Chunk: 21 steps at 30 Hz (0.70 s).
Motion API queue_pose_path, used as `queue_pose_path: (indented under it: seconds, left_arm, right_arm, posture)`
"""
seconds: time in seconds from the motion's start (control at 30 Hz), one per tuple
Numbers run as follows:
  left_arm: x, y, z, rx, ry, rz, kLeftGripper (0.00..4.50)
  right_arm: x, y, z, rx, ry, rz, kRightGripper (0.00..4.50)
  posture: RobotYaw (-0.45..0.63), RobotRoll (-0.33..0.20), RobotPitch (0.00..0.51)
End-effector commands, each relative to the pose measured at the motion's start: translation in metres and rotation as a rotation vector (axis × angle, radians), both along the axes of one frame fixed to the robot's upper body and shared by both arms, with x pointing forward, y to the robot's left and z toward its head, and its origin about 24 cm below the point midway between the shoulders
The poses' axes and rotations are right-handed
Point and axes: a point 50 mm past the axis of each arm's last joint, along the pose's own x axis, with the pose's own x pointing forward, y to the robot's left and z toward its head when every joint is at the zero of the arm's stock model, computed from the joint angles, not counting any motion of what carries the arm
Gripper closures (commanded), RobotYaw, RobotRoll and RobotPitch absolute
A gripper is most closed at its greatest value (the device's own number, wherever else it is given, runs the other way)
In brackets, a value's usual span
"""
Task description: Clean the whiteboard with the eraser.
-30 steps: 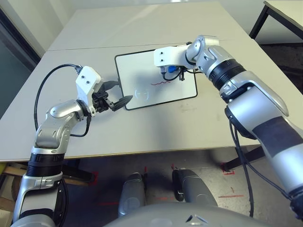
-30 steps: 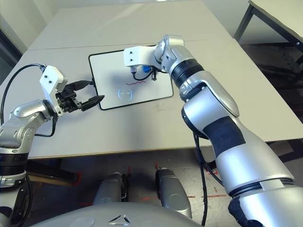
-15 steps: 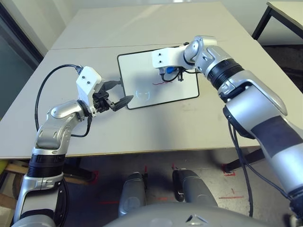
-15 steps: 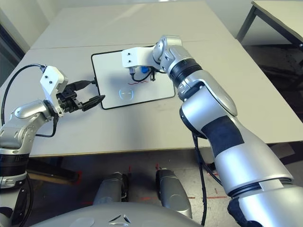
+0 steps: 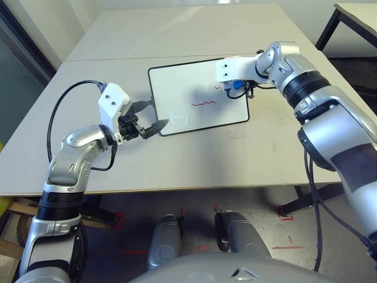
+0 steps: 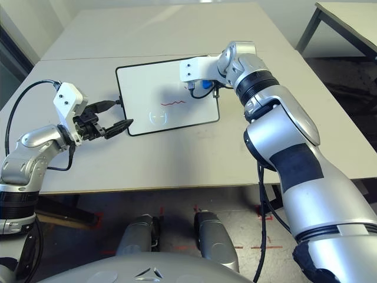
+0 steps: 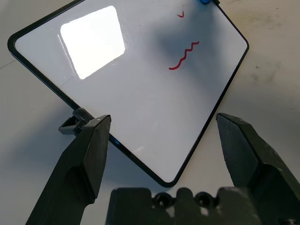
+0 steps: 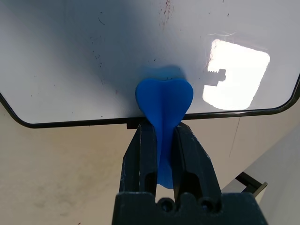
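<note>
Head cams, now: your R gripper, with the eraser point(image 5: 238, 85), is over the far-right part of the whiteboard point(image 5: 171, 88) on the desk point(image 5: 147, 171), nearer the R side than half a sec ago, when it sat above the red squiggle point(image 5: 204, 104). That line is now uncovered and still there, w/ a small red mark beside the R wrist, so the wipe isn't done; you'd likely need to bring the eraser back over both. Your L gripper point(image 5: 145, 128) waits by the board's near-left corner.

L wrist cam, now: L gripper wide open, nothing between its fingers; whiteboard beyond, squiggle and short red mark both visible.

R wrist cam, now: R gripper point(image 8: 164, 140) closed on the blue eraser's narrow middle, rounded end out over the whiteboard by its black frame point(image 8: 84, 123). Can't tell if it's pressing. Faint red specks remain on the surface nearby; prob. need another pass, w/ care not to catch the frame.
</note>
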Motion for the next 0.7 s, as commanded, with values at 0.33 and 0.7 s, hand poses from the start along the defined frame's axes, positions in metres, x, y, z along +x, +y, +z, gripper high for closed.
queue_pose_path:
  seconds: [0.33,0.7]
  left_arm:
    - [-0.001,0.0,0.0,0.013,-0.002,-0.003,0.0]
    - [-0.004,0.012,-0.001,0.026,0.006,0.035,0.0]
  right_arm:
    - [-0.004,0.044,-0.003,0.073,0.001,0.089,4.28]
    - [-0.01,0.077,-0.003,0.088,0.004,0.168,4.28]
  posture:
    - [-0.02,0.0,0.069]
    - [0.0,0.0,0.072]
